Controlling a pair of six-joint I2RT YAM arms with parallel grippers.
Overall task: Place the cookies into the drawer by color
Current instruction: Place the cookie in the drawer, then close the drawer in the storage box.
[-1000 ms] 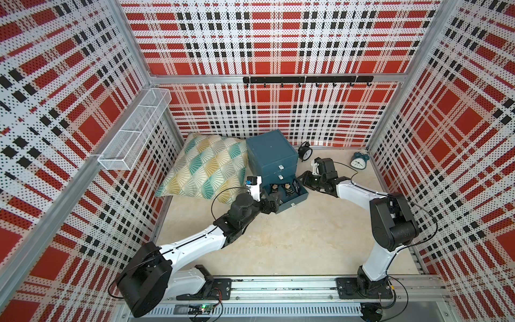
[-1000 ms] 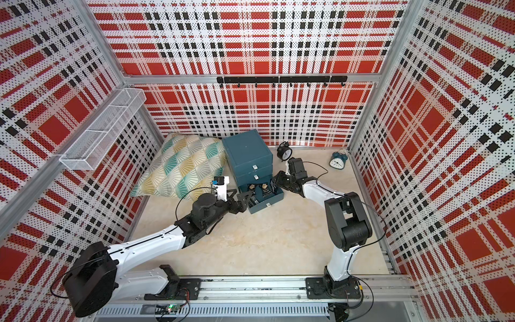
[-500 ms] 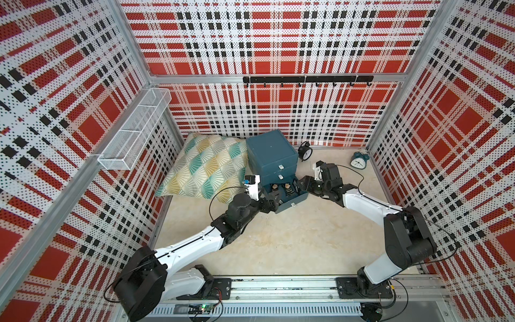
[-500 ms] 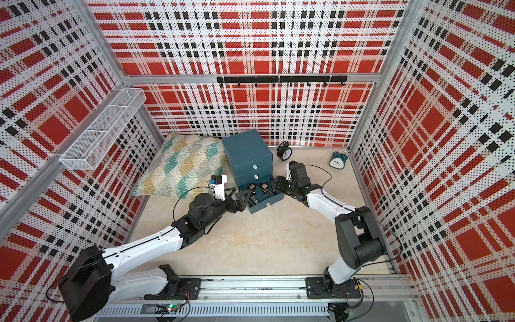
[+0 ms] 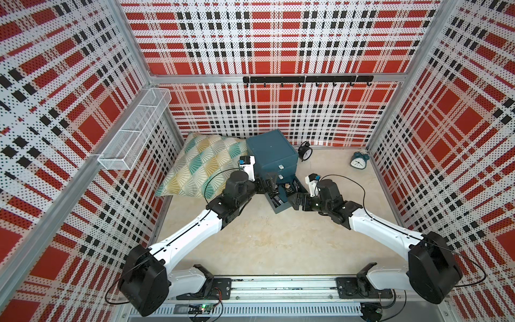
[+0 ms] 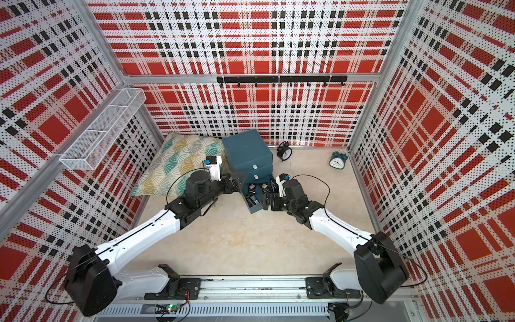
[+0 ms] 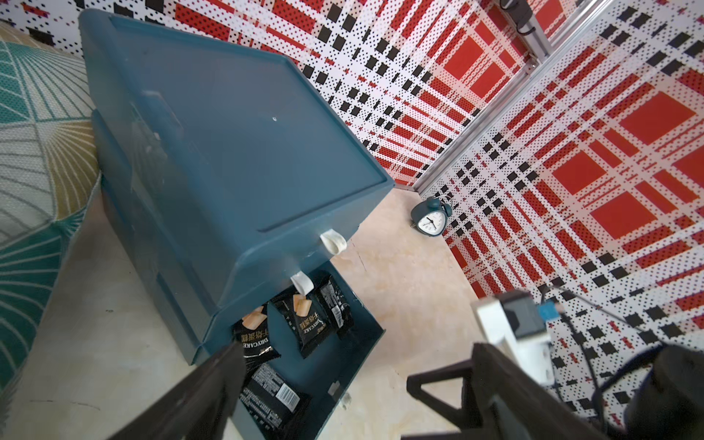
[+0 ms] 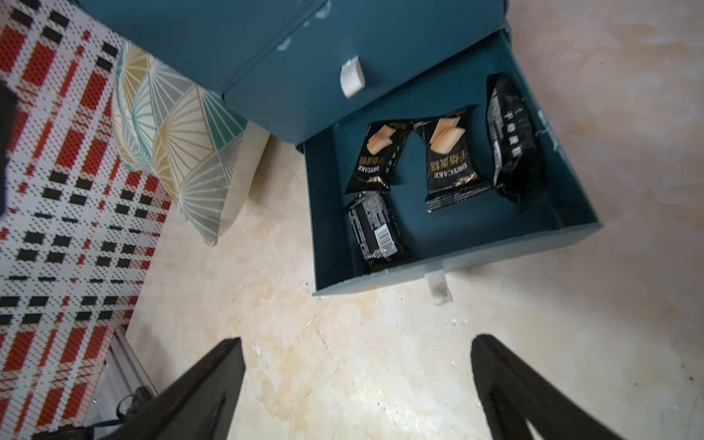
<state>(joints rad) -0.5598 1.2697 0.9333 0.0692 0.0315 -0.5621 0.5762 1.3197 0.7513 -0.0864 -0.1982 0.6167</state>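
Note:
The drawer cabinet is dark teal and stands at the back, next to a cushion. Its bottom drawer is pulled out. Several black cookies lie inside it. No other cookies show. My left gripper hovers at the drawer's left side, open and empty. At the drawer's front right corner my right gripper stands open over bare floor, holding nothing.
A patterned cushion leans left of the cabinet. A black alarm clock and a teal alarm clock stand at the back right. A white wire basket hangs on the left wall, and a hook rail on the back wall.
My right gripper has opened wide and drawn back from the drawer's right side toward its front corner, the arm swinging outward. The left arm has lifted its gripper a little.

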